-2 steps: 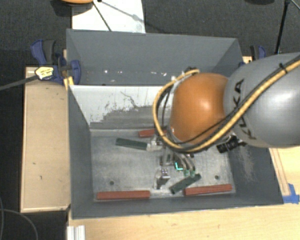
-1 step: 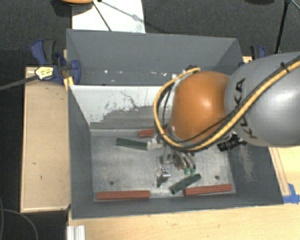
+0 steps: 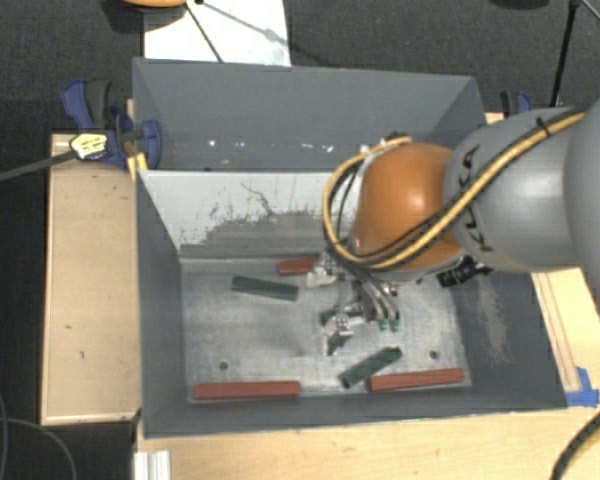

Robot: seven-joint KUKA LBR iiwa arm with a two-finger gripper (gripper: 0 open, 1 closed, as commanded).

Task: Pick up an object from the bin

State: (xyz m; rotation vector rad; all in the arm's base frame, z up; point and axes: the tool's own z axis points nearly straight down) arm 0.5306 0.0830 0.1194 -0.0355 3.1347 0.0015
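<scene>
Hovering low over the bin (image 3: 165, 298) floor's middle, the claw (image 3: 348, 326) has no thing seen in it; whether apart or together, cannot tell. Nearest thing: dark green bar (image 3: 370, 366), just beside, lying flat. Pick outstanding.

The arm (image 3: 540, 198) is cut off by the right edge. Its orange cover (image 3: 400, 208) hides part of the back wall of the bin (image 3: 160, 298) and the floor beneath it. The right end of the red block (image 3: 296, 266) at the back wall is hidden behind the wrist. The gripper (image 3: 345, 330) is too small and cluttered to resolve, so whether it holds anything cannot be determined. Whether the green bar (image 3: 370, 366) touches the red bar (image 3: 420, 378) cannot be determined.
</scene>
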